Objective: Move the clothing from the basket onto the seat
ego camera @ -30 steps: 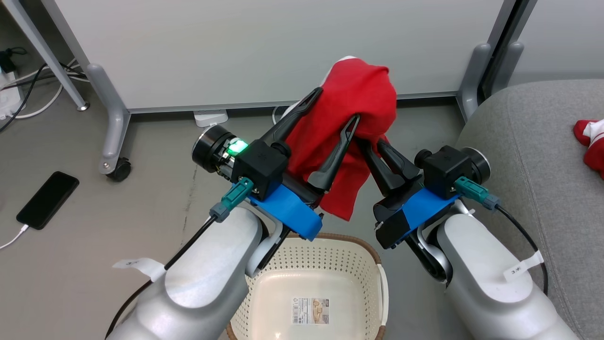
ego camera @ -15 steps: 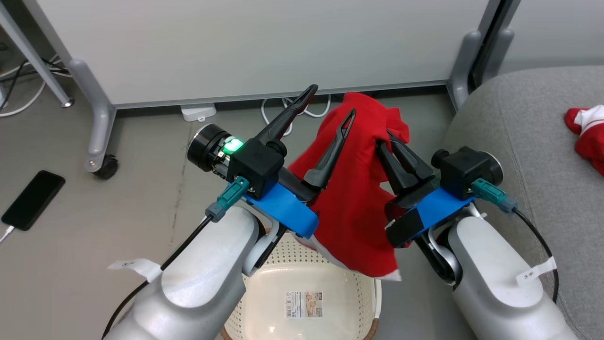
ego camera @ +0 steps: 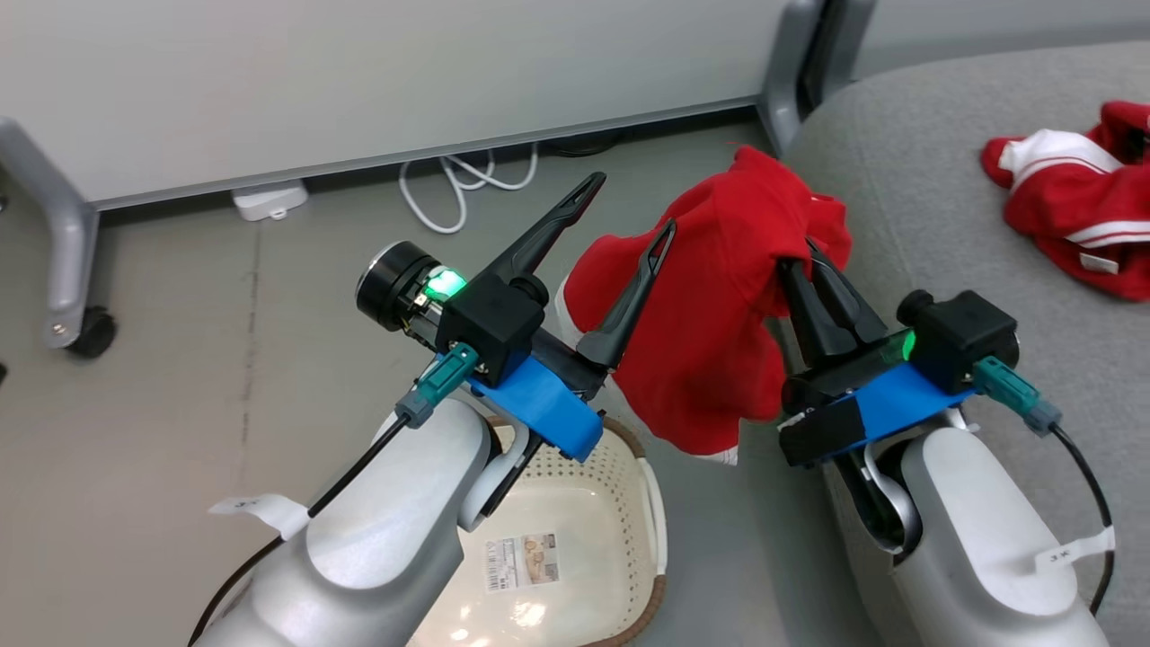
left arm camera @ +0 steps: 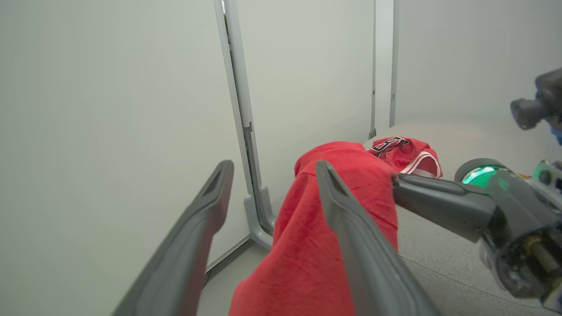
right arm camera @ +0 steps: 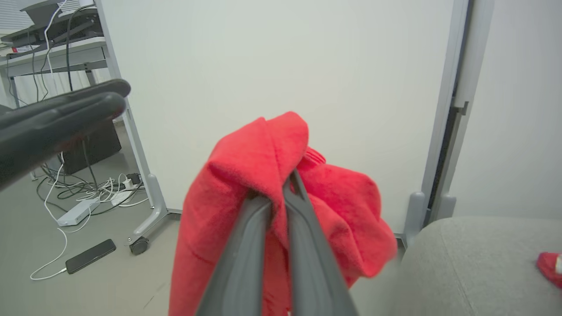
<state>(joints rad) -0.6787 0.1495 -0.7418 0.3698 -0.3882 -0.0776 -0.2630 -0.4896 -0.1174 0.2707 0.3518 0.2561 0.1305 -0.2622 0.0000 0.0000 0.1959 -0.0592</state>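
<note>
A: Red garment [ego camera: 719, 305] first: where is it?
B: Up in the air, hanging from the right end effector [ego camera: 800, 265]. Both fingers are pinched tight on a bunched fold near its top, and the rest droops over the floor [ego camera: 225, 359] by the sofa's edge.
A: And the other piece?
B: The second garment [ego camera: 1069, 202], red with white stripes, lies crumpled on the grey sofa [ego camera: 925, 207], well apart from the hanging one.
A: What about the left end effector [ego camera: 631, 202]?
B: Spread wide, gripping nothing. One finger stands in front of the hanging cloth; I cannot tell whether it touches.
A: The basket [ego camera: 593, 472]?
B: On the floor under the left forearm, with a printed label [ego camera: 526, 559] showing on its bottom
</note>
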